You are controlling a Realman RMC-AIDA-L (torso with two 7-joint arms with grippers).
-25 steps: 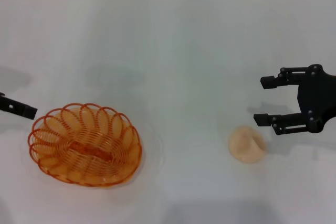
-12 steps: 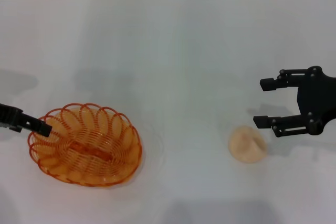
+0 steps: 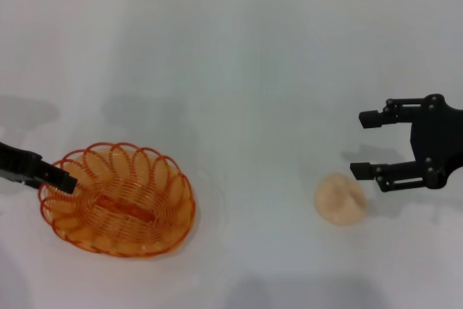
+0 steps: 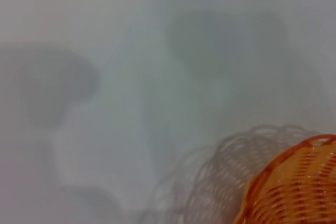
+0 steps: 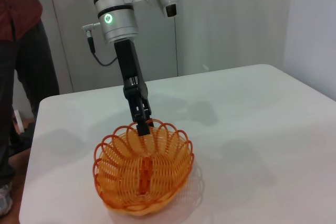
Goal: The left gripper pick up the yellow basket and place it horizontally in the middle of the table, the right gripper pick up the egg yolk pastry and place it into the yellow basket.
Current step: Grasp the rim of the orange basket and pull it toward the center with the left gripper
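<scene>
left gripper (image 3: 64, 181) had crept onto yellow basket (image 3: 119, 200) left rim, finger state unclear | right gripper (image 3: 367, 144) fingers open, idle | basket likely light, stiff; grip a rim loop

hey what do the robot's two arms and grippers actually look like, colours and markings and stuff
The left gripper is a slim black claw on a black link, joined to a silver-grey cylindrical segment with black bands, a glowing green ring light and a thin black cable at its side. A silver-grey camera housing sits beside that segment. The right gripper is a matte black two-fingered claw with linked, jointed fingers, blocky tips and visible pivot screws.
</scene>
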